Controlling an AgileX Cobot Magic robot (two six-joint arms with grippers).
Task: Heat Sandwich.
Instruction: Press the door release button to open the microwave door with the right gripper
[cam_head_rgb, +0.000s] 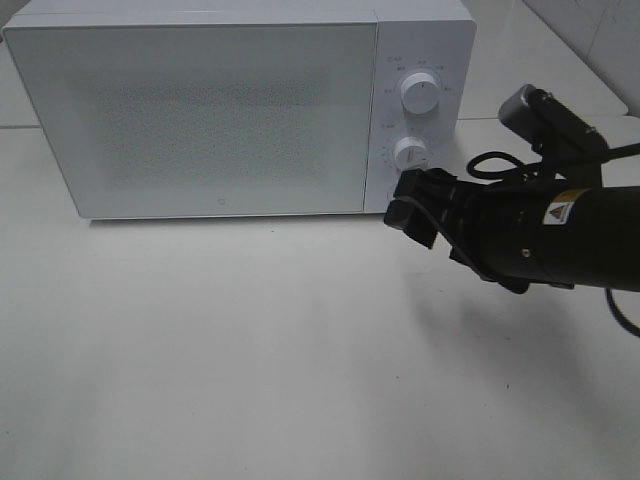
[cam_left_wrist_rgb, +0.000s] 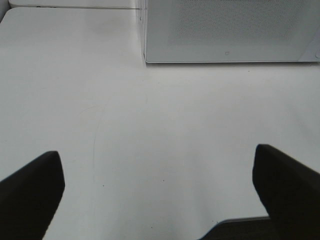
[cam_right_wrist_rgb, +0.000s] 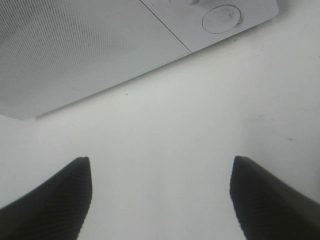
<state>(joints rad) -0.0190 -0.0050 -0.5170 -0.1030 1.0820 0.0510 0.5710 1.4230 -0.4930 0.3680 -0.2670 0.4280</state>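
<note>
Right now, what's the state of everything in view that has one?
microwave door: shut
upper knob: setting unreadable
lower knob: setting unreadable
left gripper: open, empty
right gripper: open, empty
sandwich: not in view

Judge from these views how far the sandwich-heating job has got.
Done: the microwave door is shut; no sandwich shows, so whether it is inside cannot be told. In hand: the right gripper, open and empty, hangs by the lower dial. The left gripper is open and empty over the table. Left: probably setting the dial, then heating.
</note>
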